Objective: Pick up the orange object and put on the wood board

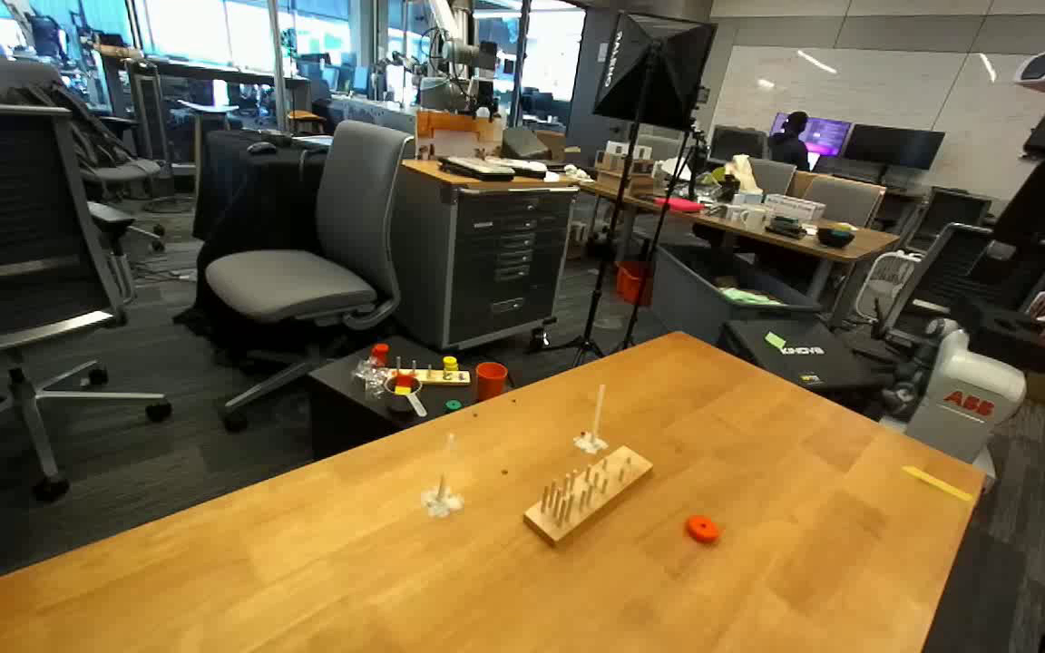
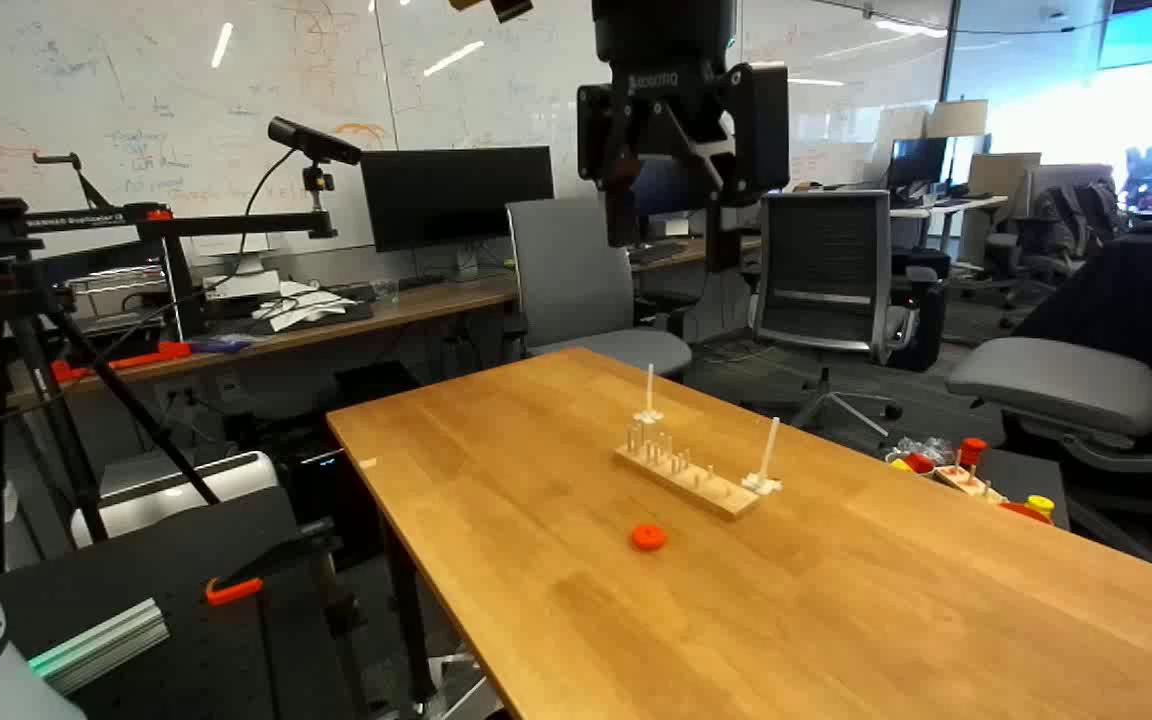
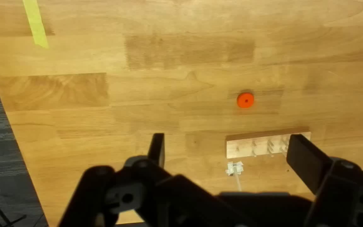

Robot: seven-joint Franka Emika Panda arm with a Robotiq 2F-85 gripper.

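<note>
The orange object (image 1: 702,529) is a small round disc with a centre hole, lying flat on the table. It also shows in an exterior view (image 2: 649,537) and in the wrist view (image 3: 243,97). The wood board (image 1: 600,501) is a narrow block with rows of short upright pegs. It lies a little apart from the disc, as an exterior view (image 2: 681,483) and the wrist view (image 3: 262,142) show. My gripper (image 2: 673,235) is high above the table, open and empty. In the wrist view the gripper (image 3: 227,137) has its fingers wide apart; the right finger hides one end of the board.
Two thin white rods, one nearer the disc (image 2: 769,455) and one farther (image 2: 650,390), stand on the table (image 1: 323,562) behind the board on taped bases. Yellow tape (image 3: 36,23) marks the table near one edge. A low side stand holds coloured parts and an orange cup (image 1: 490,381).
</note>
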